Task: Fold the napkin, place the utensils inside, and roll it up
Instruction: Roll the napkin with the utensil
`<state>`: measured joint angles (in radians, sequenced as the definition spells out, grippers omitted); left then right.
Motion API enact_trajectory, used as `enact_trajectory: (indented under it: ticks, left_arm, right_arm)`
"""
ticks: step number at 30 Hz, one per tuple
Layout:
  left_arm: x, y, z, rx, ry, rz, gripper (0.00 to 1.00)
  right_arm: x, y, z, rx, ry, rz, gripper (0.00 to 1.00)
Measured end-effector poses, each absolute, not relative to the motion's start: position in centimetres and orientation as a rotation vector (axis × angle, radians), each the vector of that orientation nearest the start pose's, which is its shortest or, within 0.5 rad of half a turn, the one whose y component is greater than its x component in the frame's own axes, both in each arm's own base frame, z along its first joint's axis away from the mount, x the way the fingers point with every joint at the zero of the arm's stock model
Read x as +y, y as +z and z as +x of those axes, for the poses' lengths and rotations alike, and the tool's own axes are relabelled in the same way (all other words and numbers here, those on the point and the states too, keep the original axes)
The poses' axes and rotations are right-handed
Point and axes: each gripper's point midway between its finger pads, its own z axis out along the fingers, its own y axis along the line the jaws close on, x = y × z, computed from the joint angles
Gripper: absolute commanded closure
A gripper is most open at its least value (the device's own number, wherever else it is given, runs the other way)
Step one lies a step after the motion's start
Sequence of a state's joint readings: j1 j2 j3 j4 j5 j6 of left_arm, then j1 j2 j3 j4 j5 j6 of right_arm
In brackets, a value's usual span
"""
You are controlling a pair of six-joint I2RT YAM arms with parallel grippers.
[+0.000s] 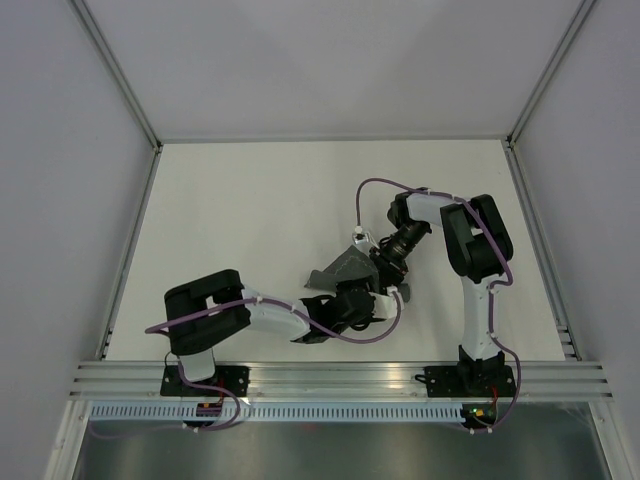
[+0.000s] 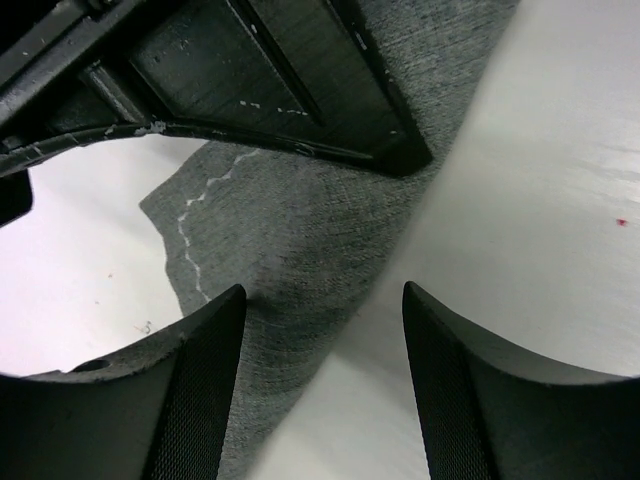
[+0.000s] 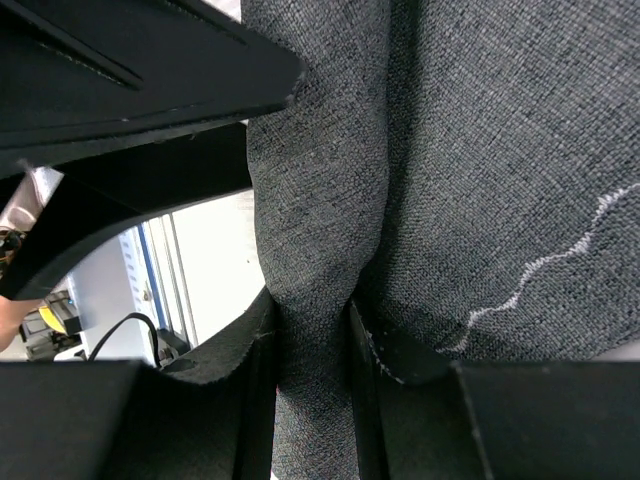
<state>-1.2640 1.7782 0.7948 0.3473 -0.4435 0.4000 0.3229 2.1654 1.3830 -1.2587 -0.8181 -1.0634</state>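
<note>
The dark grey napkin [image 1: 338,268] is bunched up near the middle of the table, with its pale stitched hem showing in the left wrist view [image 2: 300,250]. My right gripper [image 1: 378,268] is shut on a bunched fold of the napkin [image 3: 480,150], with the cloth pinched between its fingers [image 3: 310,310]. My left gripper [image 1: 358,298] is open right beside it. Its fingers [image 2: 322,295] straddle the cloth's edge and bare table without gripping. The right gripper's body [image 2: 250,70] hangs close above. The fork is hidden or out of view.
The white table [image 1: 250,210] is bounded by white walls at the left, back and right. An aluminium rail [image 1: 340,378] runs along the near edge at the arm bases. The left gripper's dark body [image 3: 130,90] crowds the right wrist view.
</note>
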Motion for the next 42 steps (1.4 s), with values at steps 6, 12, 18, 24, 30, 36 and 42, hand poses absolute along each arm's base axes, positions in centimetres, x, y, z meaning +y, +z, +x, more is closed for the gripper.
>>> enact_trajectory:
  ticks: [6, 12, 18, 24, 30, 36, 42]
  left_arm:
    - [-37.7, 3.6, 22.2, 1.552, 0.057, 1.412, 0.35]
    - [-38.2, 2.9, 21.9, 1.537, 0.049, 1.457, 0.74]
    - [-38.6, 2.9, 21.8, 1.54, 0.035, 1.507, 0.88]
    - [-39.2, 3.0, 22.3, 1.55, -0.034, 1.525, 0.93]
    - [-39.4, 2.9, 22.4, 1.559, -0.077, 1.54, 0.93]
    - [-39.7, 2.9, 22.5, 1.583, -0.136, 1.549, 0.94]
    - [-40.2, 3.1, 22.9, 1.682, -0.305, 1.554, 0.94]
  right_arm:
    - [18.2, 1.5, 21.8, 2.455, 1.453, -1.614, 0.81]
    - [18.3, 1.5, 21.8, 2.466, 1.46, -1.61, 0.7]
    - [18.1, 1.9, 21.8, 2.499, 1.467, -1.576, 0.42]
    - [17.7, 2.9, 22.3, 2.483, 1.383, -1.611, 0.29]
    - [17.3, 3.7, 24.8, 2.398, 1.222, -1.628, 0.28]
    - [16.1, 6.7, 28.5, 2.32, 1.086, -1.514, 0.27]
    - [12.8, 10.6, 32.2, 2.238, 0.979, -1.28, 0.27]
